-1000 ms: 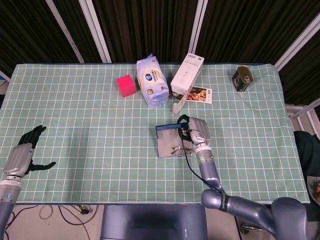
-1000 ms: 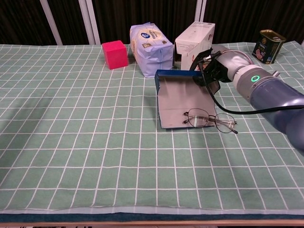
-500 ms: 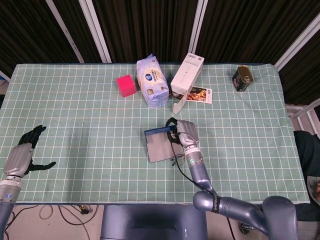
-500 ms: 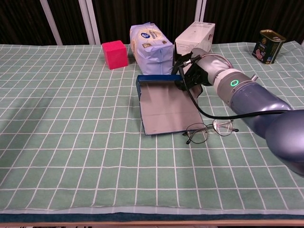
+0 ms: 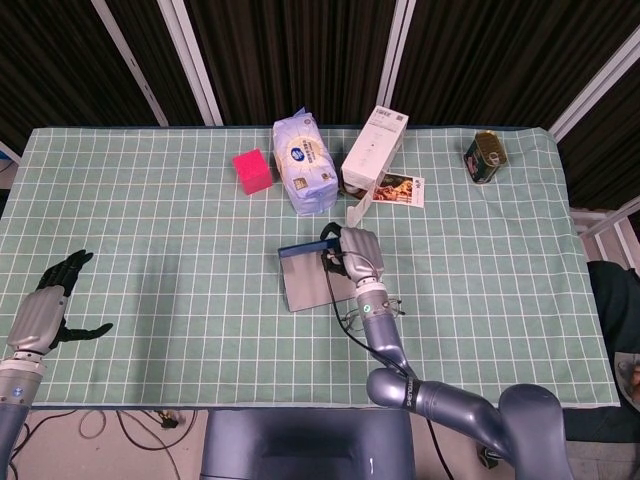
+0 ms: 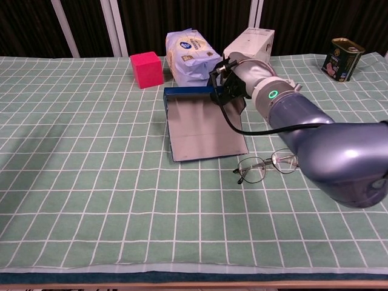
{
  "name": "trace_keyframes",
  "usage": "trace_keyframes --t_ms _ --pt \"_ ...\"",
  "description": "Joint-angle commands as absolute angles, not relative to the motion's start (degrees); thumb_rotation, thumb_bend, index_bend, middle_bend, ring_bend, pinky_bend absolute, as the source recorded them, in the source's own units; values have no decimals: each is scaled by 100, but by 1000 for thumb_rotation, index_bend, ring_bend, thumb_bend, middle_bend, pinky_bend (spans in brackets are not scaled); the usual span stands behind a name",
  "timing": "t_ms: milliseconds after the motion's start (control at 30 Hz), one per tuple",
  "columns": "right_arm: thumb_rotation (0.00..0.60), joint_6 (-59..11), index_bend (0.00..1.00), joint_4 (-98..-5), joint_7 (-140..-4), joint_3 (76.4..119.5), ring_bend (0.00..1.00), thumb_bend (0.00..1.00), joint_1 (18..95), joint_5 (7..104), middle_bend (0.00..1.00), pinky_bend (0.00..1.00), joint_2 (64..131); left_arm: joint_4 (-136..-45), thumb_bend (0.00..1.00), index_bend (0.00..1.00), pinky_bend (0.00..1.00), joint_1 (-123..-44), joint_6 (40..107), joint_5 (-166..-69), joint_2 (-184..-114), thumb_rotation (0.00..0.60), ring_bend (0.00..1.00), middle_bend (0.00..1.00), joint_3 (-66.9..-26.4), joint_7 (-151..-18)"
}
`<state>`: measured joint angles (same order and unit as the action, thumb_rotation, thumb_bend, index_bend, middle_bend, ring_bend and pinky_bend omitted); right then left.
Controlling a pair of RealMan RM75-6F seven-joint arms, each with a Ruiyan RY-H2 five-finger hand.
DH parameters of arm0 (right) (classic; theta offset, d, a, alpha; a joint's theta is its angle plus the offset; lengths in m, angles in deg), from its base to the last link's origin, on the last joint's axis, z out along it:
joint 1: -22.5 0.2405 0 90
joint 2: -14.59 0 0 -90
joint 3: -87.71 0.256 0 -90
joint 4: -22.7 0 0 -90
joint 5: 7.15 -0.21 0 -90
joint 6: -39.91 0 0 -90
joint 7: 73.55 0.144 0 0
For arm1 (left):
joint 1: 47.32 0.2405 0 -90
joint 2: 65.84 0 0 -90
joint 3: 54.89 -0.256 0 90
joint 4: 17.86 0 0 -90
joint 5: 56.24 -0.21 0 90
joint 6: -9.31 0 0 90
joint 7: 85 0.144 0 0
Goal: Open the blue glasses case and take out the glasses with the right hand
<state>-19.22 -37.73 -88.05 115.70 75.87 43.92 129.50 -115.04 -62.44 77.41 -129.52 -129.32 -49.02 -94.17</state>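
Observation:
The blue glasses case [image 5: 308,283] lies open on the green checked cloth, grey inside facing up [image 6: 203,130], its blue far edge raised. My right hand [image 5: 355,255] grips the case's far right corner [image 6: 232,86], fingers curled over the blue edge. The thin-rimmed glasses [image 6: 267,167] lie on the cloth outside the case, just off its near right corner; in the head view my right forearm partly covers the glasses [image 5: 350,318]. My left hand [image 5: 45,310] rests at the front left of the table, fingers spread, holding nothing.
Along the back stand a pink cube [image 5: 253,171], a blue-and-white bag [image 5: 305,162], a white carton [image 5: 375,150] with a printed card beside it, and a tin can [image 5: 485,157] at the far right.
My right hand has slid the open case left and toward the back. The glasses slid off onto the cloth and now lie clear of the case. The left hand has not moved.

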Motion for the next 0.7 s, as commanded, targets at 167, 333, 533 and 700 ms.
trace_keyframes --t_ms 167,333,533,700 --pt "600 -1863 0 -3691 -9465 11678 947 252 7790 4040 885 990 13016 -11502 0 0 0 -6250 7724 -12957 -12930 600 0 0 -4902 -9438" --pt "600 -2040 0 -4243 -9855 11562 942 212 7582 3848 879 988 12790 -11488 0 0 0 -6236 7764 -12985 -12935 600 0 0 -4910 -9417" --pt "600 -2550 0 -5642 -10005 11187 810 204 6988 4133 720 844 12044 -11450 0 0 0 -6205 7872 -13055 -12972 600 0 0 -4925 -9343" --pt "600 -3013 0 -6900 -10096 10687 480 202 6312 4545 387 487 11079 -11434 0 0 0 -6185 7942 -13129 -12988 600 0 0 -4957 -9246"
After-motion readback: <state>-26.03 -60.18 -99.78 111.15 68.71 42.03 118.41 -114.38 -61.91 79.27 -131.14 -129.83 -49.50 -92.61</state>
